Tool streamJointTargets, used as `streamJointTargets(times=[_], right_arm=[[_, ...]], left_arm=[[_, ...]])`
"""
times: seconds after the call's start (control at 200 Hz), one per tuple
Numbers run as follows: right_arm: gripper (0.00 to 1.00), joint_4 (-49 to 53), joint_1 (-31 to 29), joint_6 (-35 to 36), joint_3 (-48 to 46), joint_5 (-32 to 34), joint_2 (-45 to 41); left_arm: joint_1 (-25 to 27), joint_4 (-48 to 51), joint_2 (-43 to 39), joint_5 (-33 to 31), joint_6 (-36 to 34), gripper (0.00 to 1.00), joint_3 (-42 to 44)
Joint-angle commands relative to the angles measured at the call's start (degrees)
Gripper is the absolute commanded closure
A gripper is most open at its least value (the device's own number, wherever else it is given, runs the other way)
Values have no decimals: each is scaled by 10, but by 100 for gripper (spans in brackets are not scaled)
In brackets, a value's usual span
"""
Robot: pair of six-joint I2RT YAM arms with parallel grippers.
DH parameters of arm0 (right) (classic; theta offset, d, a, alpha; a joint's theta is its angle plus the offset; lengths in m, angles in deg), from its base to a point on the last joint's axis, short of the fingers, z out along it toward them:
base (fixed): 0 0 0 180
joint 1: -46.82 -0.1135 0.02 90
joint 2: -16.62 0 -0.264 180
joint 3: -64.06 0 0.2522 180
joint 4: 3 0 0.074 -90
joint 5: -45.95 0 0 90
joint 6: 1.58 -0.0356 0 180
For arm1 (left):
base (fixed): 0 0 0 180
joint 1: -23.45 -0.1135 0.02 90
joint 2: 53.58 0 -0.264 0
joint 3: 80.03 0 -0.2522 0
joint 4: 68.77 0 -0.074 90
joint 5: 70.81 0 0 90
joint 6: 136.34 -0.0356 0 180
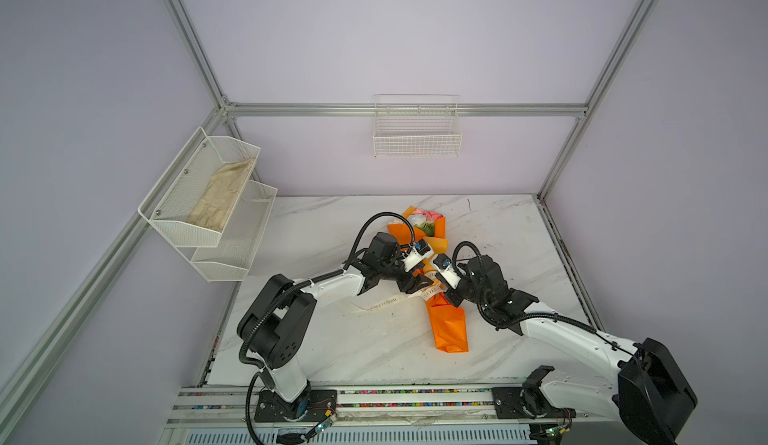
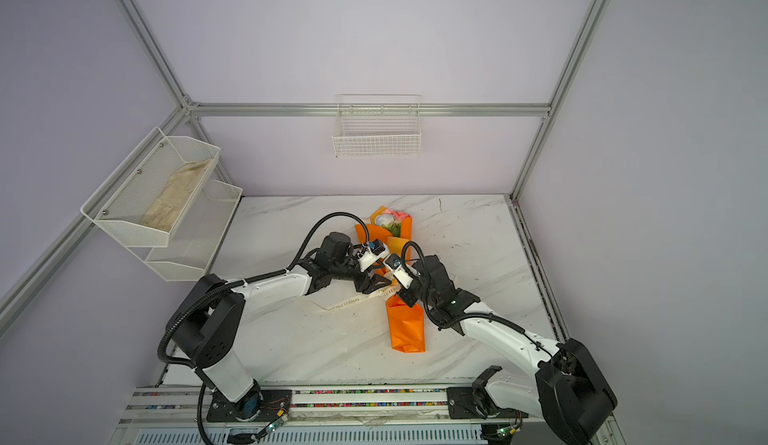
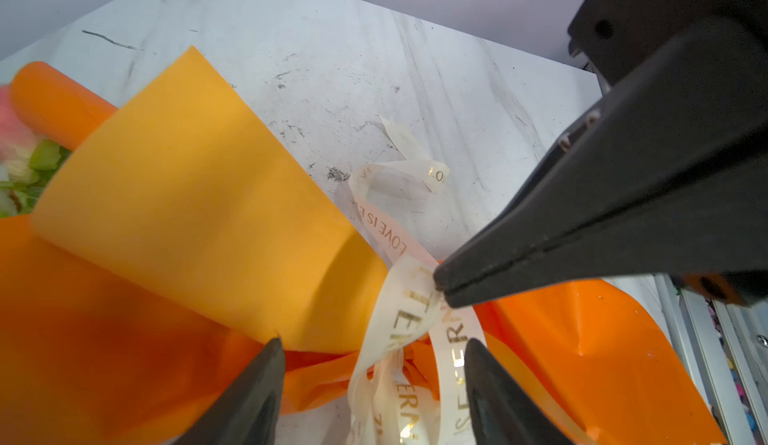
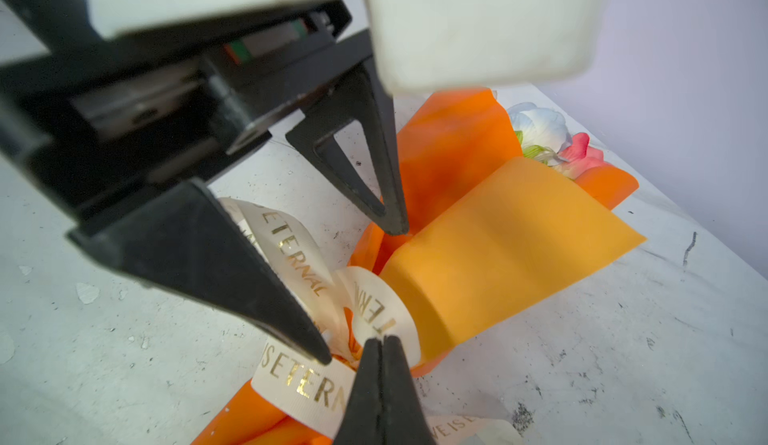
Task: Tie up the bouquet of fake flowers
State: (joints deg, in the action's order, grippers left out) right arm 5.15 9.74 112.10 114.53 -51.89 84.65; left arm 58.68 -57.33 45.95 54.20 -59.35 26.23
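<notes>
Lying flat on the marble table, the bouquet sits just right of centre in both top views. Its flowers point toward the upper part of the frame and its orange-wrapped stem end toward the lower part. A cream ribbon with gold lettering circles the narrow waist of the wrapping, and one tail trails away to the left across the table.

The left gripper has its jaws apart, straddling the ribbon strands at the waist, with one fingertip down on the orange paper. The right gripper has its jaws together, tips pressed against the ribbon band. I cannot tell whether a fold is pinched between them.

At the left of the top views a white mesh shelf on the wall holds a beige cloth. A wire basket hangs on the back wall at upper centre.
</notes>
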Motion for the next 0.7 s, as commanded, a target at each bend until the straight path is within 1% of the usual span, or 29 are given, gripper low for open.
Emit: streamJointTargets(times=[0.0, 0.11, 0.195, 0.245, 0.305, 0.345, 0.38, 0.44, 0.47, 0.51, 0.55, 0.61, 0.655, 0.695], right_arm=[[100, -21, -2, 11, -4, -7, -13], [100, -19, -2, 9, -2, -5, -12], [99, -18, -2, 6, -2, -3, -11], [99, -16, -2, 1, -1, 2, -11], [98, -11, -2, -9, 3, 4, -11], [97, -9, -2, -20, 5, 6, -13], [97, -7, -2, -32, 8, 6, -14], [95, 3, -2, -55, 13, 7, -18], [92, 12, -2, -67, 18, 11, -21], [88, 24, -2, -96, 28, 13, -23], [83, 38, -2, -138, 40, 8, -27], [72, 64, -2, -222, 55, 18, -33], [67, 92, -2, -297, 67, 29, -40], [65, 118, -2, -347, 75, 28, -46]], left_arm=[[-5, -4, 13, 51, -25, 36, -66], [-6, 11, 27, 73, -33, 41, -84], [-7, 15, 33, 80, -33, 54, -94], [-8, 15, 33, 81, -33, 65, -94], [-8, 13, 32, 89, -33, 74, -89], [-8, 13, 31, 91, -33, 84, -87], [-7, 13, 28, 92, -33, 91, -85], [-9, 9, 21, 90, -30, 95, -77], [-9, 3, 16, 90, -27, 97, -72], [-9, -5, 11, 92, -21, 100, -66], [-8, -11, 8, 92, -11, 100, -62], [-8, -18, 1, 94, 2, 100, -56], [-8, -21, -4, 95, 10, 100, -51], [-8, -21, -8, 96, 15, 100, -47]])
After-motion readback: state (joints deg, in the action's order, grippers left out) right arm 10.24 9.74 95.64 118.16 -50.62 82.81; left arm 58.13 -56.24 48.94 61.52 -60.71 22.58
